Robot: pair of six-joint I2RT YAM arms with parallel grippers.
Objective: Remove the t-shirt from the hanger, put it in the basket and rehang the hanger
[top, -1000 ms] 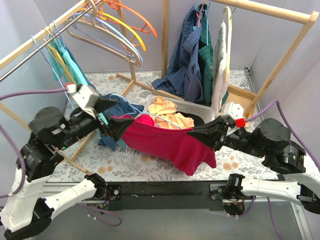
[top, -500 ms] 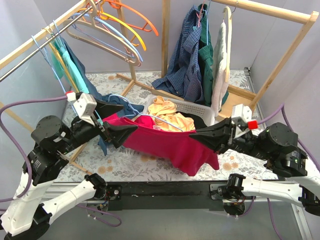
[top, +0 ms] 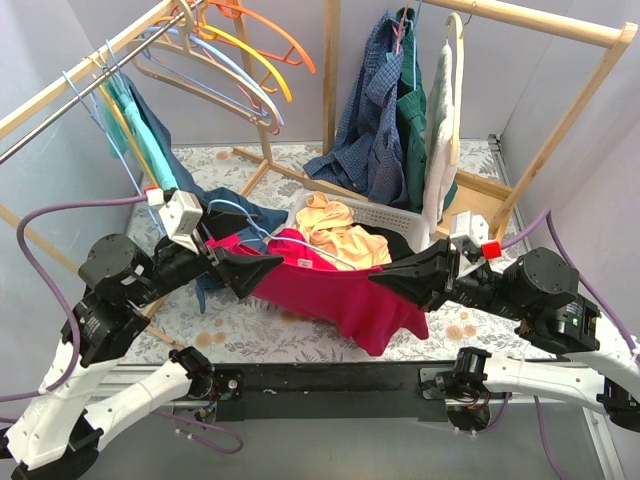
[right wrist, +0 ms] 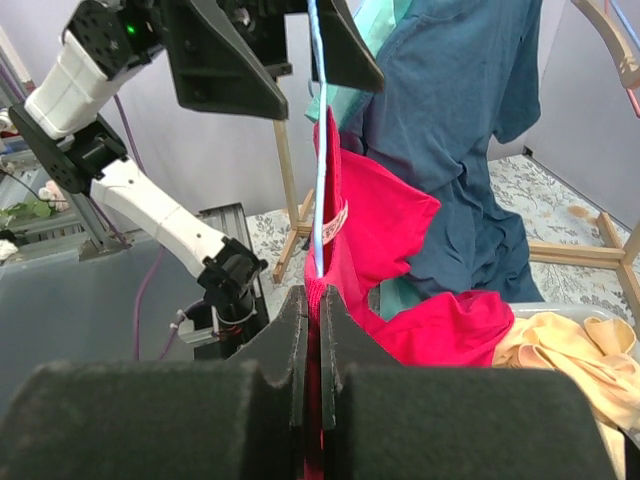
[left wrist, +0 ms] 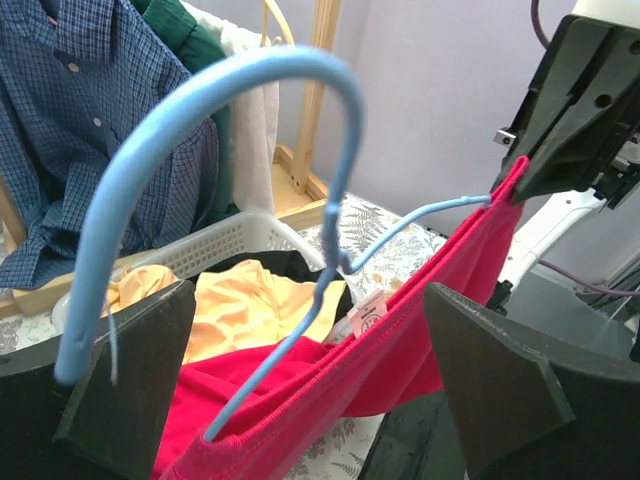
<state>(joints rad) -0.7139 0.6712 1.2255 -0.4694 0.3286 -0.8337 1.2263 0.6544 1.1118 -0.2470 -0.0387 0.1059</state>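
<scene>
A red t-shirt [top: 340,292] hangs stretched between the two arms above the table, still threaded on a light blue hanger [left wrist: 345,130]. My right gripper [right wrist: 313,300] is shut on the shirt's red hem, right where one hanger end pokes in. My left gripper [left wrist: 310,370] is open wide, its jaws on either side of the hanger's hook and the shirt's collar without touching them. From above, the left gripper [top: 262,262] is at the shirt's left end and the right gripper [top: 382,275] at its right end.
A white laundry basket [top: 400,213] holding an orange garment [top: 335,225] sits just behind the shirt. A dark blue shirt [top: 250,215] hangs by the left arm. Wooden racks carry a blue checked shirt [top: 370,110], teal clothes [top: 140,125] and bare hangers [top: 235,60].
The left gripper has moved right, toward the right gripper, staying open. The red shirt between them has bunched and sags more. The right gripper keeps its grip.
</scene>
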